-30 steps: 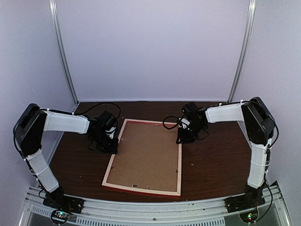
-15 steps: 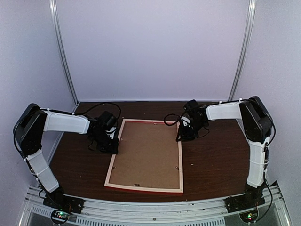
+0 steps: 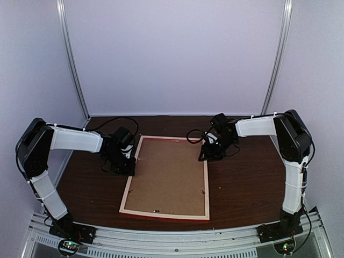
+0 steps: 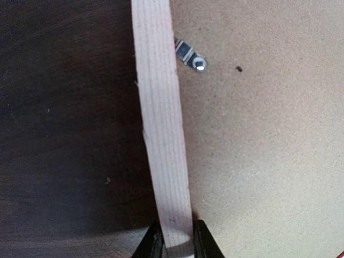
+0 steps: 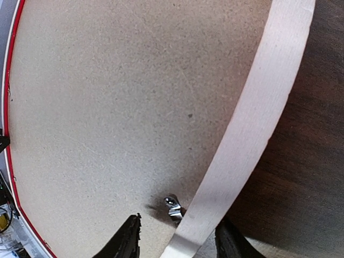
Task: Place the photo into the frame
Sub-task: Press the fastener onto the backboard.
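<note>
The frame (image 3: 128, 185) lies face down on the table, pale wood back up and a red edge along its near side. The brown backing board (image 3: 169, 174) fills it. The photo is out of view. My left gripper (image 3: 130, 165) is shut on the frame's left rail (image 4: 161, 123), one finger on each side (image 4: 177, 244). My right gripper (image 3: 207, 155) is open over the right rail (image 5: 252, 123), with its jaws either side of the rail and of a small metal clip (image 5: 173, 207) near the far right corner (image 5: 177, 242).
The dark wooden table (image 3: 247, 183) carries the frame. Another metal clip (image 4: 191, 55) sits on the backing board (image 4: 258, 150) by the left rail. White booth walls stand behind and at both sides. A metal rail (image 3: 172, 236) runs along the near edge.
The frame's near end has shifted slightly to the right. My right gripper has opened wider and barely moved. The left gripper keeps its hold.
</note>
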